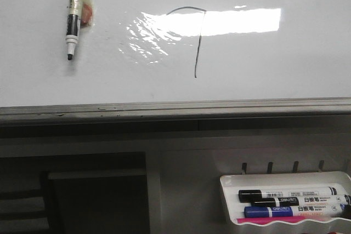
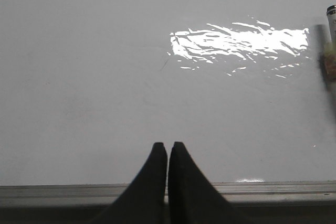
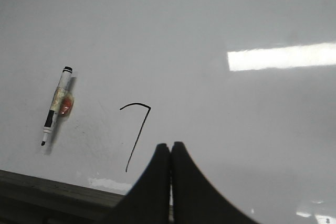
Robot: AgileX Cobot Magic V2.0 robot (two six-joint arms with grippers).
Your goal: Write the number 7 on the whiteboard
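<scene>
From the front, the number 7 is drawn in black on the whiteboard, its top stroke crossing the light glare; an uncapped marker sticks to the board well left of it, and a tray below holds more markers. The left gripper shows fingers pressed together, empty. The right gripper is likewise closed and empty, held back from the board.
</scene>
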